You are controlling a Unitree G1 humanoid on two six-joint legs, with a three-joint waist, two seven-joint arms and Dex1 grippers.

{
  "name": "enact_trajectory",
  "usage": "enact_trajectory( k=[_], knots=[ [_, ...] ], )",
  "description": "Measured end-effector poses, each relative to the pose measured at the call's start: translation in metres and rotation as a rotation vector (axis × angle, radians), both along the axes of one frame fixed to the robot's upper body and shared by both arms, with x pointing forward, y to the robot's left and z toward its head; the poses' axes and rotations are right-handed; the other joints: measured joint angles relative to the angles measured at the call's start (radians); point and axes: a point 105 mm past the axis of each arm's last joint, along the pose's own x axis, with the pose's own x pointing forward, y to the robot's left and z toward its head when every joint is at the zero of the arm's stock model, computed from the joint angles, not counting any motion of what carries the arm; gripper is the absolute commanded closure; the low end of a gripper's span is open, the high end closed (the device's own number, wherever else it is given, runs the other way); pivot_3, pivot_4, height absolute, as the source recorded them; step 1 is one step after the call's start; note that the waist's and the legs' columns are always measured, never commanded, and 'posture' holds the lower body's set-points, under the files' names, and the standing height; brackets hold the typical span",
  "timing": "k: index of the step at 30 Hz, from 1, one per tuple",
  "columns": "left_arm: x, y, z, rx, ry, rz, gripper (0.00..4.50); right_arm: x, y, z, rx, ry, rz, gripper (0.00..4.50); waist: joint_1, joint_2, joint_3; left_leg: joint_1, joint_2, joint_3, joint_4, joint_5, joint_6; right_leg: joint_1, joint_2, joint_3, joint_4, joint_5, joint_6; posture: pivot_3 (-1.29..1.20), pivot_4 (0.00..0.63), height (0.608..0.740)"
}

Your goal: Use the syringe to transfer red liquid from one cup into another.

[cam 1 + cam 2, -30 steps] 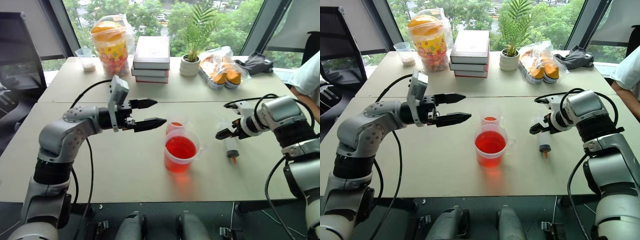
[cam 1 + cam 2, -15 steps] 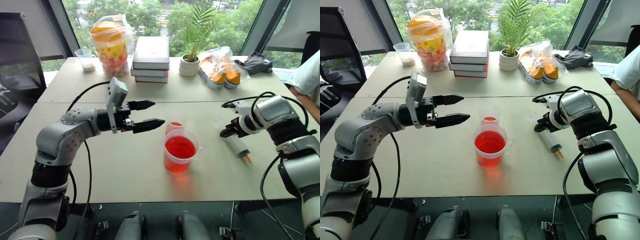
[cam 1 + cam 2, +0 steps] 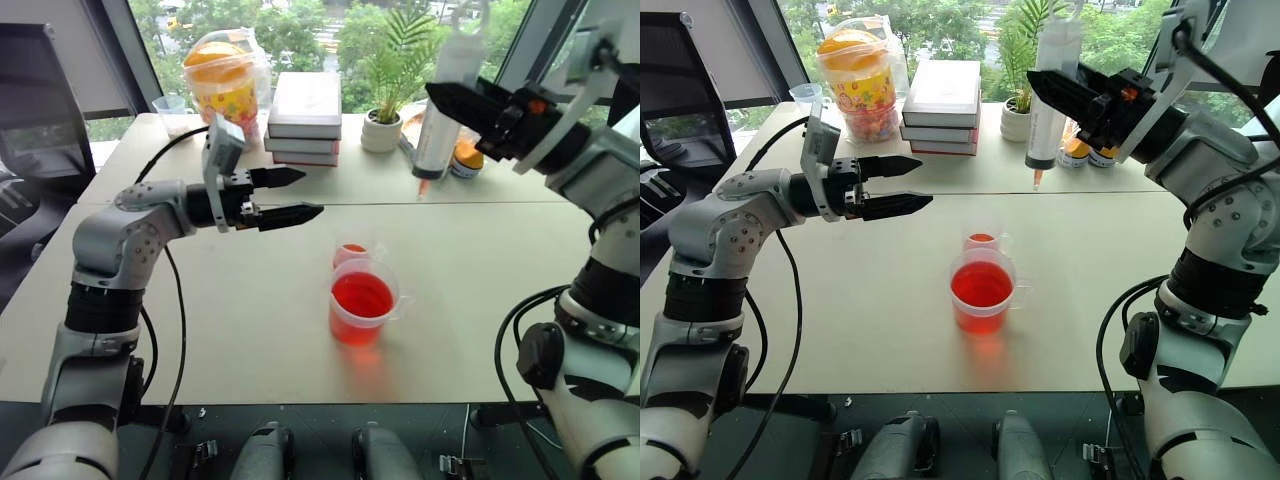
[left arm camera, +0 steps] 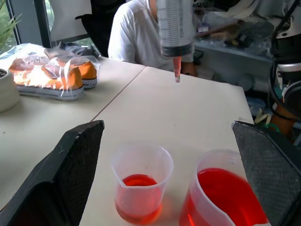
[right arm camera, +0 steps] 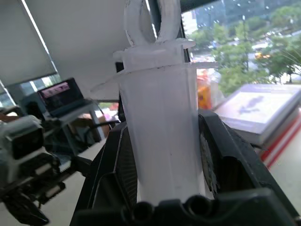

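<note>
On table: cups [image 3: 361, 304] of red liquid [image 3: 361, 295], seemingly.

Bright window daylight from behind; close wrist views blur.

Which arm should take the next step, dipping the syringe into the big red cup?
Right, I'd say. Its end effector already grips the syringe upright, tip down, raised above the table. The left end effector is open and empty, beside the big red cup.

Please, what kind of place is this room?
Probably an office or lab room: pale tables pushed together by large windows, with stacked books and a potted plant on them.
</note>
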Motion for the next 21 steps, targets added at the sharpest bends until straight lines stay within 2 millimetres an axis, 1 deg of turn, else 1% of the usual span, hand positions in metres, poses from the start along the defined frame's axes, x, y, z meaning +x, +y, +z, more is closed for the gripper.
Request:
enact_trajectory(
  k=[1, 2, 4, 7, 9, 16, 18, 21],
  knots=[
    [0.001, 0.0, 0.0, 0.0, 0.0, -0.003, 0.0, -0.008, 0.006, 0.0, 0.012, -0.022, 0.044, 3.07, 0.001, 0.0, 0.0, 0.0, 0.0, 0.0, 0.0, 0.0, 0.0, 0.0, 0.0, 0.0, 0.0, 0.0, 0.0, 0.0, 0.15, 0.74],
    [0.001, -0.001, 0.0, 0.002, 0.001, -0.008, 0.0, -0.018, 0.012, -0.004, 0.03, -0.044, 0.099, 3.07, 0.002, -0.001, 0.0, 0.0, 0.0, -0.001, 0.0, 0.0, 0.0, 0.001, -0.001, -0.001, -0.001, 0.0, 0.0, 0.0, 0.15, 0.74],
    [0.002, 0.0, -0.003, 0.005, 0.01, -0.011, 0.0, -0.032, 0.022, -0.019, 0.049, -0.044, 0.179, 3.07, 0.0, -0.001, 0.0, 0.0, 0.0, -0.001, 0.0, 0.0, 0.0, 0.001, -0.001, -0.001, -0.001, 0.0, 0.0, 0.0, 0.15, 0.74],
    [0.002, -0.004, -0.006, 0.01, 0.023, -0.03, 0.0, -0.04, 0.03, -0.044, 0.049, -0.026, 0.204, 3.07, -0.001, -0.001, 0.0, 0.0, -0.001, 0.0, 0.0, 0.0, 0.0, 0.001, -0.001, 0.0, -0.001, 0.0, 0.0, 0.0, 0.15, 0.74],
    [0.002, -0.008, -0.004, 0.014, 0.018, -0.046, 0.0, -0.045, 0.037, -0.061, 0.014, -0.028, 0.212, 3.07, -0.002, -0.001, 0.0, 0.0, 0.0, -0.001, 0.001, 0.0, 0.0, 0.001, 0.0, 0.0, -0.001, 0.0, 0.0, 0.0, 0.15, 0.74],
    [0.0, -0.021, 0.008, 0.011, -0.008, -0.101, 0.0, -0.046, 0.049, -0.112, -0.043, -0.01, 0.167, 3.07, -0.002, -0.001, 0.0, 0.0, 0.0, 0.0, 0.001, 0.0, 0.0, 0.001, 0.002, 0.0, 0.0, 0.0, 0.0, 0.0, 0.15, 0.74],
    [-0.002, -0.024, 0.013, 0.015, -0.02, -0.129, 0.0, -0.047, 0.052, -0.121, -0.06, -0.019, 0.157, 3.07, -0.002, -0.001, 0.0, 0.001, 0.0, 0.0, 0.001, 0.0, 0.0, 0.001, 0.003, 0.0, 0.0, 0.0, 0.0, 0.0, 0.15, 0.74],
    [-0.01, -0.034, 0.02, 0.022, -0.026, -0.203, 0.0, -0.045, 0.054, -0.144, -0.101, -0.004, 0.131, 3.07, -0.001, -0.001, 0.0, 0.001, 0.0, 0.0, 0.001, 0.0, 0.0, 0.001, 0.003, 0.0, 0.0, 0.0, 0.0, 0.0, 0.15, 0.74]
  ],
)
